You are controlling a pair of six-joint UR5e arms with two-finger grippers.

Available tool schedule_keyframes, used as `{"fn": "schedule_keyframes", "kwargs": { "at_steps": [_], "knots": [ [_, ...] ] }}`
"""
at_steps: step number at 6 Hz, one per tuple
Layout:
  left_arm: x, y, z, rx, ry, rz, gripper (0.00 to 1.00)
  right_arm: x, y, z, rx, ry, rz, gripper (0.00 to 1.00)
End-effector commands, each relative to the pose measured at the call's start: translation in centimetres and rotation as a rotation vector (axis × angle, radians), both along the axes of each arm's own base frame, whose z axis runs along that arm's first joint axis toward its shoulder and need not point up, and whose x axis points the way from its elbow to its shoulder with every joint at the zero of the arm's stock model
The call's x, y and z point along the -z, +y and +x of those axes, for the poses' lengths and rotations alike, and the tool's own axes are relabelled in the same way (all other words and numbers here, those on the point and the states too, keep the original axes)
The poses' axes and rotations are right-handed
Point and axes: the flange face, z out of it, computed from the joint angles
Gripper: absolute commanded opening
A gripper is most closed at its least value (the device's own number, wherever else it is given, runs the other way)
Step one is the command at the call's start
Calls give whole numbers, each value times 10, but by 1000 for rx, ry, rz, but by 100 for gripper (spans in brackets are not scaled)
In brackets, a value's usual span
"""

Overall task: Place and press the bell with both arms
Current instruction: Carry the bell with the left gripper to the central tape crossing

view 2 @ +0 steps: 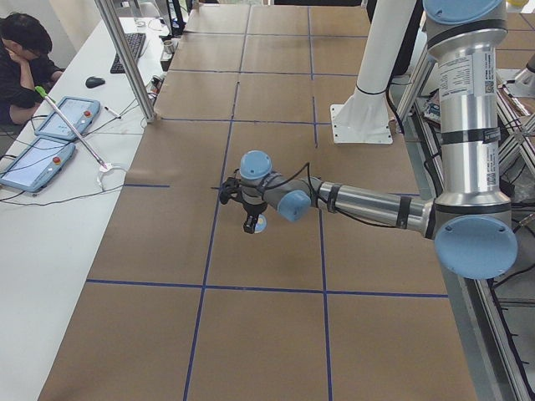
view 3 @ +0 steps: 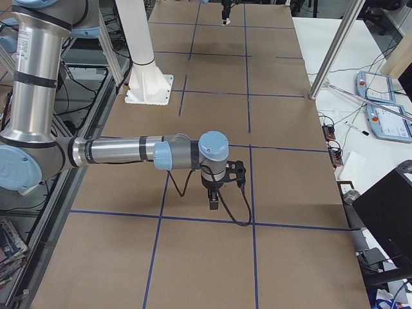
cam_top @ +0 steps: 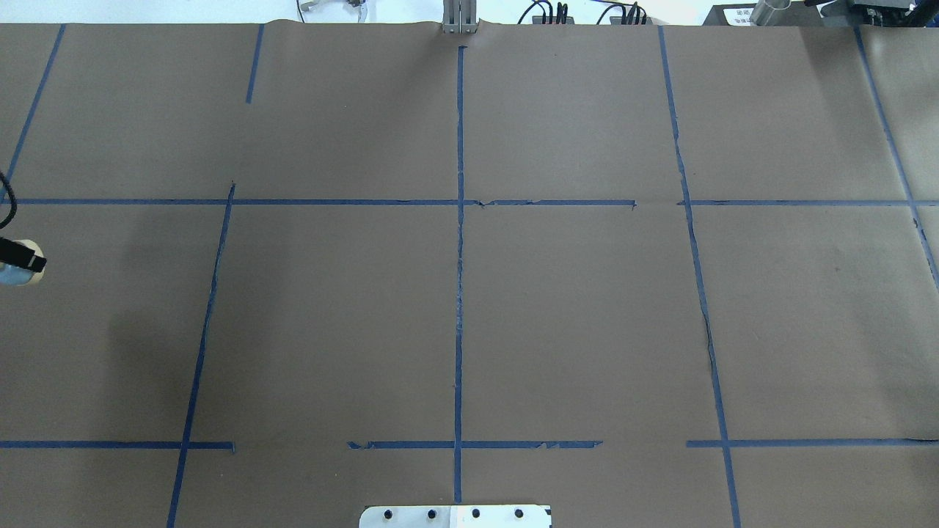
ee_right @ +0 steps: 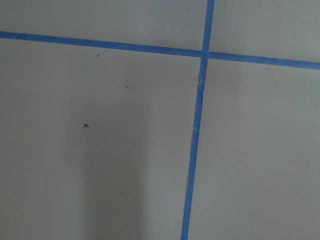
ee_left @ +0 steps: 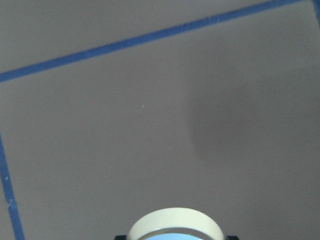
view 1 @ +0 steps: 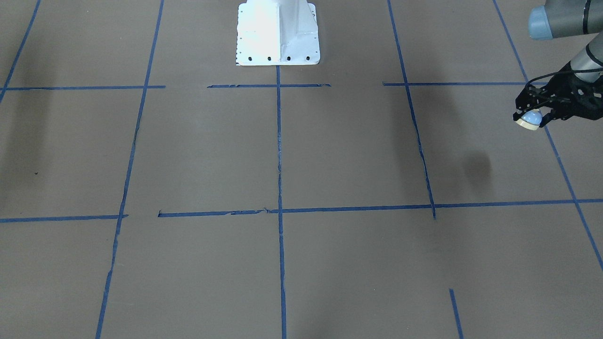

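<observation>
My left gripper (view 1: 531,119) is shut on the light-blue bell (view 1: 532,116) with its cream base rim and holds it, tilted, above the brown paper table. The bell's shadow lies on the paper below it. In the overhead view, the bell (cam_top: 17,273) shows at the far left edge under a black finger (cam_top: 23,256). The left wrist view shows the cream rim (ee_left: 174,226) at the bottom edge. The side view shows the left gripper (view 2: 249,217) holding the bell (view 2: 260,222). My right gripper (view 3: 214,201) hangs low over the paper; I cannot tell if it is open.
The white mounting pedestal (view 1: 278,33) stands at the robot's side, mid-table. Blue tape lines (cam_top: 459,293) divide the paper into squares. A metal post (view 2: 125,58), tablets (view 2: 38,159) and a seated operator (view 2: 21,58) are on the side table.
</observation>
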Motion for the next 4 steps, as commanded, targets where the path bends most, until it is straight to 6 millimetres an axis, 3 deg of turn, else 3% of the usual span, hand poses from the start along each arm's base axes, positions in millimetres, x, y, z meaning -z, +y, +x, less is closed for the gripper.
{"fn": "schedule_keyframes", "kwargs": {
  "at_steps": [1, 3, 4],
  "knots": [
    [95, -51, 87, -50, -6, -65, 7, -3, 0, -1, 1, -1, -7, 100],
    [187, -83, 252, -9, -4, -172, 7, -9, 0, -1, 2, 3, -17, 100],
    [221, -104, 296, 31, -4, -222, 7, -9, 0, -1, 1, 2, -19, 100]
  ]
}}
